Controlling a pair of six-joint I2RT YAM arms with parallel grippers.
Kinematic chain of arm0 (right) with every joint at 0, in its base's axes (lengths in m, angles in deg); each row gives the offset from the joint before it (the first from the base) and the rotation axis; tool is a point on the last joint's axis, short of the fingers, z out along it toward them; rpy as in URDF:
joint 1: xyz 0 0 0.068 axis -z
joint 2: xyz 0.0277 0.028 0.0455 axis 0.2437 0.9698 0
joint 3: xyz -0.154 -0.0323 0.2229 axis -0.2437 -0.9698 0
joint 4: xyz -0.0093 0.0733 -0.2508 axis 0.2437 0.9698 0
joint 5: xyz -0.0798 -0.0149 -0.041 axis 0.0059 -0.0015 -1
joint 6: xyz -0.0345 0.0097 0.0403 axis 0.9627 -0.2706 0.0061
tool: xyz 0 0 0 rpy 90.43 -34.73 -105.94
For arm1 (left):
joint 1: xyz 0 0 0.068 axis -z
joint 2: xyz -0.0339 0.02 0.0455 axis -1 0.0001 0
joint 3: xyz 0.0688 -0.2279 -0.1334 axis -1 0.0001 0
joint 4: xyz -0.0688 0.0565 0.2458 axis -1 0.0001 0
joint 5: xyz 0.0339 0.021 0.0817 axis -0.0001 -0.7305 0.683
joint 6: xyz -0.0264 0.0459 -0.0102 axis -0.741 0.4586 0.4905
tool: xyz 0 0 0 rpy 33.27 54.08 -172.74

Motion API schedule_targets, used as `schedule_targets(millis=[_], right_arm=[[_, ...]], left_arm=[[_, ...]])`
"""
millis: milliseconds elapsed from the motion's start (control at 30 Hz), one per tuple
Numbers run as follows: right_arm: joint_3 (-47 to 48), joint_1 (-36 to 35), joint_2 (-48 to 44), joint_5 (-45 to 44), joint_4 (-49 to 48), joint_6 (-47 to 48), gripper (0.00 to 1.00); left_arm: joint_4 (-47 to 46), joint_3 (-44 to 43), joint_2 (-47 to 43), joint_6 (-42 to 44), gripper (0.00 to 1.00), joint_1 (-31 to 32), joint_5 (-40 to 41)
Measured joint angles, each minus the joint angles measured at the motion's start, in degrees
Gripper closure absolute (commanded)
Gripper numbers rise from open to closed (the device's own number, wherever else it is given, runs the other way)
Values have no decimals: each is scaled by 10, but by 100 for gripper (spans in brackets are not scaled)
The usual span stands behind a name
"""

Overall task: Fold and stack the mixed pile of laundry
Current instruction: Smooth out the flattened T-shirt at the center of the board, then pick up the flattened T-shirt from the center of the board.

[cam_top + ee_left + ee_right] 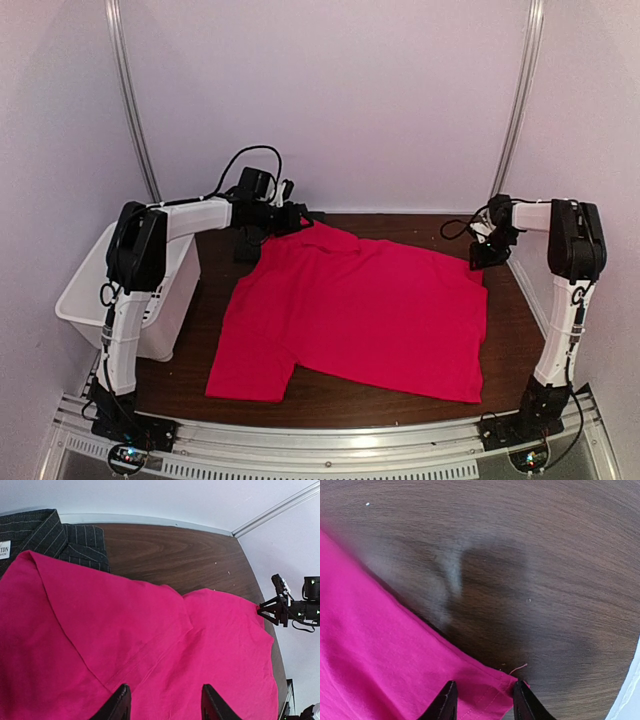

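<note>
A red T-shirt point(360, 315) lies spread, wrinkled, across the middle of a wooden table point(400, 225), one sleeve reaching toward 7 o'clock. The left gripper point(298, 219) sits over the shirt's peaked 11 o'clock corner, its fingers point(119, 705) spread with red cloth filling the gap. The right gripper point(487, 252) is low at the 2 o'clock corner, its fingers point(446, 702) apart and straddling the hemmed tip, which lies flat on the wood. A pinstriped shirt point(45, 535) lies at 11 o'clock, partly under the red one. A white bin point(90, 290) stands at 9 o'clock.
</note>
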Motion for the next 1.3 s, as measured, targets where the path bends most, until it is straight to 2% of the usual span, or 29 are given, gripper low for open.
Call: schedule_targets(millis=[133,367,767,1000,1067,1300], right_arm=[[0,0,0,-15,1,11,54],[1,-1,-1,-18,-2,12,57],[21,0,-5,-19,3,22,58],[38,4,24,-35,4,24,61],[49,5,33,-42,1,25,68],[59,4,41,-42,4,31,100]], left_arm=[[0,0,0,1,52,0,-2],[-1,0,2,1,52,0,-3],[-2,-8,3,1,52,0,-4],[-4,-11,3,1,52,0,-5],[-4,-11,3,1,52,0,-5],[-4,-11,3,1,52,0,-5]])
